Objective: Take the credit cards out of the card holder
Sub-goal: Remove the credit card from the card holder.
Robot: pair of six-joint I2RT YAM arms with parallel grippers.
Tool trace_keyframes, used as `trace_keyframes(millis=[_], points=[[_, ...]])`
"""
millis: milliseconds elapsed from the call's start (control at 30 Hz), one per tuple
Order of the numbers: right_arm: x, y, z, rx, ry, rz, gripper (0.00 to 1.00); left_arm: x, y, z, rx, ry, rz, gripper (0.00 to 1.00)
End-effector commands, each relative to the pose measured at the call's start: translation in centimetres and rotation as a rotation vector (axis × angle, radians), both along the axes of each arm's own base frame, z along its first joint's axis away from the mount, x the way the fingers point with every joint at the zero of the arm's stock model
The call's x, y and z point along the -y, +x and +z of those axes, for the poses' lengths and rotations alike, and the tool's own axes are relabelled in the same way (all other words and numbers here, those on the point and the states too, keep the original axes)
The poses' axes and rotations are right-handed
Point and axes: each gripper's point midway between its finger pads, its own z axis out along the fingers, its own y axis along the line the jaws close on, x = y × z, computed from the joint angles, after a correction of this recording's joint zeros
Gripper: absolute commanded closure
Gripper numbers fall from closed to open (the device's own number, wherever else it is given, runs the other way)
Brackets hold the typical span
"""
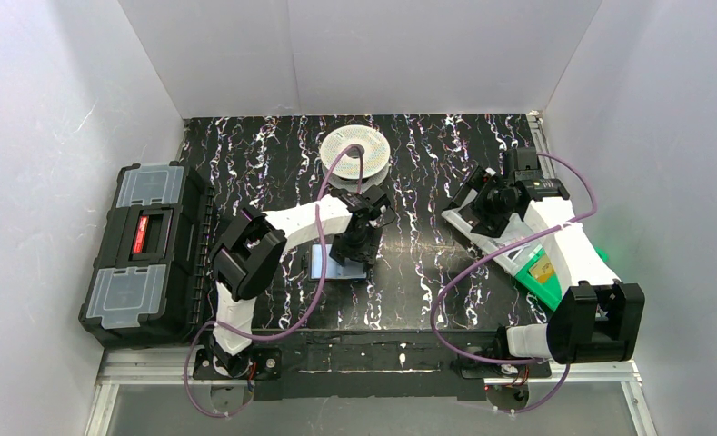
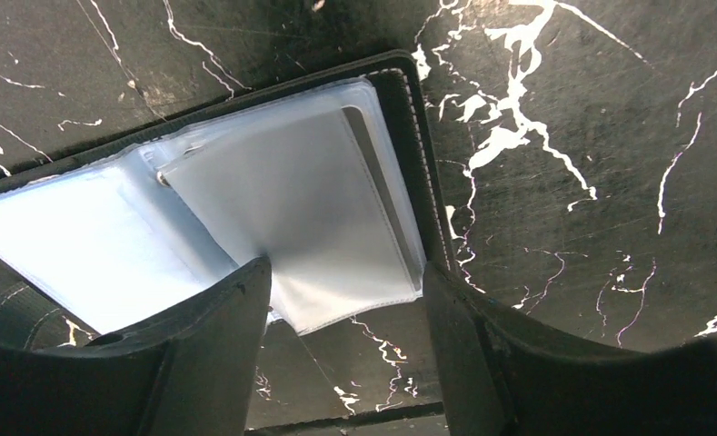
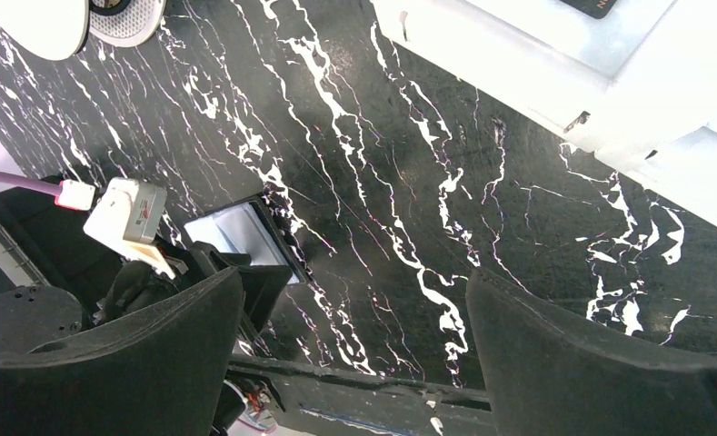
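Grasp stage: left gripper (image 2: 343,283), jaws apart, straddles the clear sleeve (image 2: 282,200) of the open card holder (image 2: 416,150) mid-tabletop; right gripper (image 3: 354,295) gapes empty; next, pinch a card and pull

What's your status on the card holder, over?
Left fingers open, straddling a clear sleeve. Right fingers open, hovering aside. Card holder open flat, cards unseen. Nothing blocking.

I cannot read any text from here. The red label (image 1: 139,232) on the black toolbox (image 1: 123,295) is too small. Pale lettering on a dark object (image 3: 595,6) in the right wrist view is cut off.
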Motion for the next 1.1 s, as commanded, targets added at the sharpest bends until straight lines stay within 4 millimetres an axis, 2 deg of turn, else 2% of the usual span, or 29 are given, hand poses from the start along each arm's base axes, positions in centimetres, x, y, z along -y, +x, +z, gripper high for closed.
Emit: trace_keyframes(millis=[0,167,367,633,867,1067], points=[[-0.6,0.2,0.4,0.034,0.023,0.03,0.02,-0.7,0.7,0.0,0.027,0.051,-0.015,0.43],[-0.8,0.1,0.1,0.024,0.026,0.037,0.02,-1.4,0.4,-1.2,0.012,0.098,-0.016,0.55],[-1.7,-0.1,0.0,0.02,0.031,0.063,0.02,-1.7,0.3,-1.6,0.003,0.116,-0.009,0.79],[-3.9,-0.6,-0.6,-0.005,0.042,0.125,0.02,-1.2,0.5,0.2,0.005,0.045,0.013,1.0],[-6.1,-0.8,-1.7,-0.039,0.046,0.175,0.02,-2.1,0.9,2.5,0.011,-0.059,0.081,1.0],[-7.1,-0.7,-2.2,-0.05,0.046,0.193,0.02,-4.1,0.5,2.5,-0.019,-0.109,0.149,1.0]])
